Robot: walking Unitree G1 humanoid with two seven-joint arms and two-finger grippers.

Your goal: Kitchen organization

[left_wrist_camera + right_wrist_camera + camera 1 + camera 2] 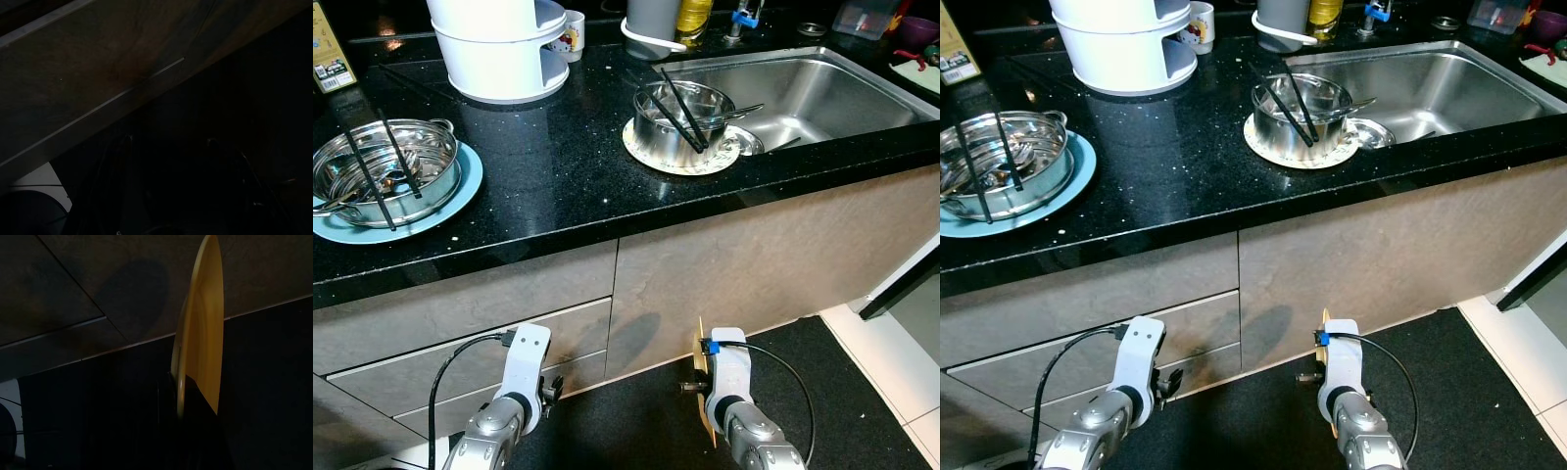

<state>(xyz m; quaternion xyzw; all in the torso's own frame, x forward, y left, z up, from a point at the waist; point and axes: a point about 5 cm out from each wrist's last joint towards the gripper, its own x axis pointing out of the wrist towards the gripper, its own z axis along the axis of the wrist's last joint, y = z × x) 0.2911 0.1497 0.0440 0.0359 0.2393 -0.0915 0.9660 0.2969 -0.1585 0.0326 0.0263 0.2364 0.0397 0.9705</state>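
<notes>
Right hand [183,396], low before the cabinet front, pinches the rim of one yellow plate [203,333] held on edge; the plate shows edge-on beside the right wrist [701,367] in the head view. Left hand [168,196] hangs idle near the drawers [460,343], its view very dark; whether its fingers are spread or pressed together cannot be told. Beneath both arms lies a dark floor mat [803,372], with pale tile [901,372] to the right.

Above, the black surface [548,166] carries two steel pots. The left pot [382,171] stands on a blue plate [460,191]; the right pot [680,122] stands on a pale round mat [690,162] just beside the sink [822,93]. Each pot holds two long black rods leaning across its rim. A small steel dish [744,142] rests at the sink's near corner, touching the round mat.

At the back stand one white stacked container [499,44], one mug [573,34], one grey cylinder [654,20] and one yellow bottle [693,15].
</notes>
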